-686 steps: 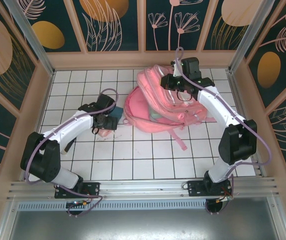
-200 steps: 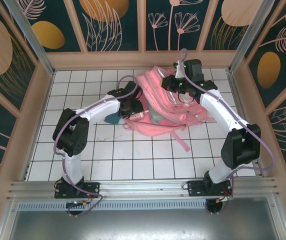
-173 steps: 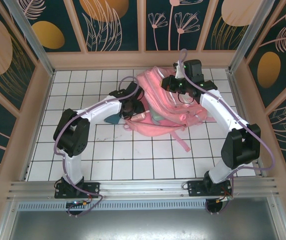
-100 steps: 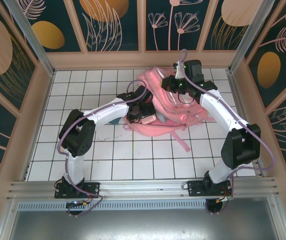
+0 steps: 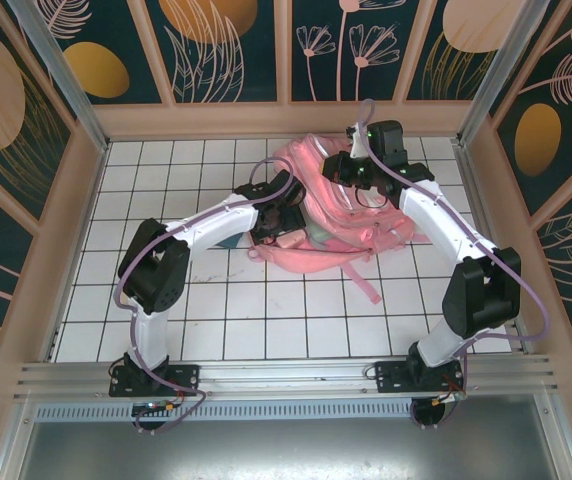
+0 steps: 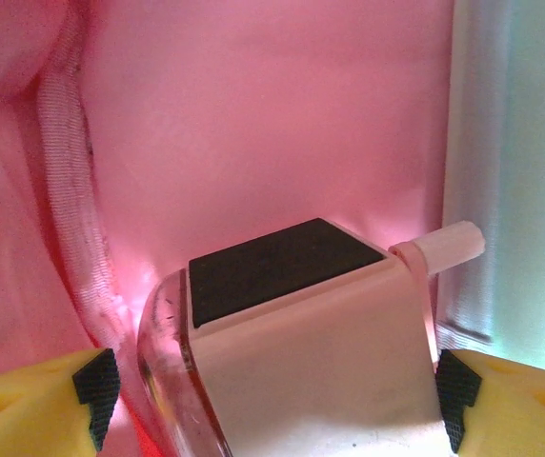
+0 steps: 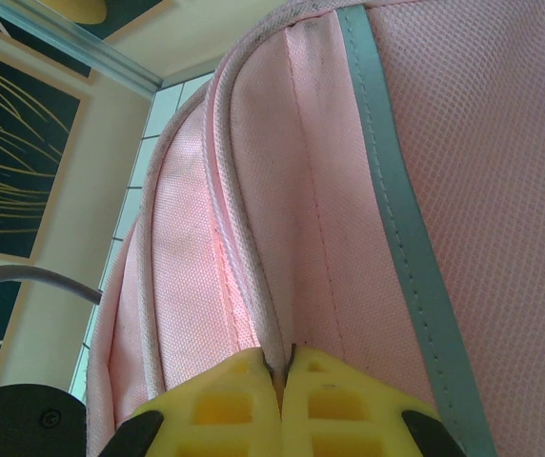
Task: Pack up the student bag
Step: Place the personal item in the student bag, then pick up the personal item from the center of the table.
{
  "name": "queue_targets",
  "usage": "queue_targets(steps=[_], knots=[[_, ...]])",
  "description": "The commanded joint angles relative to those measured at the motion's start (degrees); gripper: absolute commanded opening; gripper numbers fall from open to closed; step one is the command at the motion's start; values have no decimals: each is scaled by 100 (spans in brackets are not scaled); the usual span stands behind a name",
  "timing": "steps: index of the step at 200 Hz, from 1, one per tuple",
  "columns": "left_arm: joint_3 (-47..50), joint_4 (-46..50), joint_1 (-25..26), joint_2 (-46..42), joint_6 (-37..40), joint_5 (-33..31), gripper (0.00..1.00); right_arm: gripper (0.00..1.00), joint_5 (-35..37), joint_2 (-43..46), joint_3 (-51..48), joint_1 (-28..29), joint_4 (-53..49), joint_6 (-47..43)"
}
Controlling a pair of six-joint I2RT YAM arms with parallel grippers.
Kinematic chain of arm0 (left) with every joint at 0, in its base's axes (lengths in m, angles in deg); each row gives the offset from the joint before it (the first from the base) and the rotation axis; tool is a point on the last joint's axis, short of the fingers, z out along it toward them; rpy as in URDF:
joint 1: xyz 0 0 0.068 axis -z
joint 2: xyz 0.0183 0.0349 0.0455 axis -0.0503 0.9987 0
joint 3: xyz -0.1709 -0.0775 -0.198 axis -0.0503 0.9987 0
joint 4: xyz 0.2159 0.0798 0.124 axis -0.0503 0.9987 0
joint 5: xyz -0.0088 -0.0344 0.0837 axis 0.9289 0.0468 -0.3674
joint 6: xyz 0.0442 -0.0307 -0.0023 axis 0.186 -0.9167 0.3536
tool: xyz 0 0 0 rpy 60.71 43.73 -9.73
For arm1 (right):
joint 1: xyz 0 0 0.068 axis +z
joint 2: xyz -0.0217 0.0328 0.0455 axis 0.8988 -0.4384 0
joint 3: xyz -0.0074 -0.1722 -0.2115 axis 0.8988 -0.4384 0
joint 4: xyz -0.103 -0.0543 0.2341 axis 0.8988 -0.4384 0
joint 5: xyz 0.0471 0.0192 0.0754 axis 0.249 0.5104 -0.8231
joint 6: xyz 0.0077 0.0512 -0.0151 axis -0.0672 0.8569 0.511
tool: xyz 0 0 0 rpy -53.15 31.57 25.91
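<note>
The white-tiled tabletop [image 5: 166,300] carries the student bag [image 5: 351,225], which lies slumped at the middle-back, close to the rear wall, its straps trailing toward the near edge. Both arms meet at it. The right fingers [image 7: 234,405] are shut tight on a narrow fold of pink fabric along a piped seam at the bag's top, apparently holding the mouth up. The left fingers [image 6: 25,409] reach into the opening from the left and stand wide apart. A small pink case [image 6: 301,324], with a black panel and a short white stub, sits between them against the pink lining. A gap shows on one side of it, so it looks let go rather than clamped. A teal item [image 5: 228,240] lies on the tiles just beside the bag, partly under the left arm. The main risk is probably the thin pinch on the right: if that fold slips out, the mouth could sag onto the left arm. The case also seems to rest near the opening, so a careless pull-back might catch it or the seam trim beside it. That could drag the case out, or tug the soft bag across the tiles.
</note>
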Motion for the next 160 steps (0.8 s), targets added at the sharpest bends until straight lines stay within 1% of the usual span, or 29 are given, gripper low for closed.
queue_targets(steps=[1, 29, 40, 53, 68, 90, 110, 119, 135, 147, 160], knots=[[-46, 439, -46, -38, -49, -285, 89, 0, -234, 349, 4, 17, 376, 102], [-235, 375, -50, -332, -4, -305, 93, 0, -216, 383, -36, 20, 381, 93], [-327, 379, -59, -451, 31, -311, 98, 0, -211, 381, -47, 27, 382, 93], [-343, 298, -91, -593, 94, -254, 99, 0, -214, 379, -46, 29, 385, 93], [-221, 86, -185, -791, 130, -11, 99, 0, -222, 386, -47, 38, 385, 97], [206, -230, -436, -1194, 153, 163, 98, 0, -227, 390, -47, 54, 385, 93], [624, -262, -714, -1519, 338, 55, 99, 0, -260, 390, -29, 64, 380, 80], [808, -257, -846, -1802, 488, 25, 98, 0, -272, 399, -20, 74, 384, 70], [1117, -116, -1085, -2065, 707, -186, 98, 0, -288, 407, -20, 110, 393, 43], [1410, -131, -1246, -2272, 875, -305, 96, 0, -304, 412, -29, 132, 400, 27], [1758, -256, -1443, -2470, 1141, -289, 91, 0, -339, 406, -33, 179, 411, 16]])
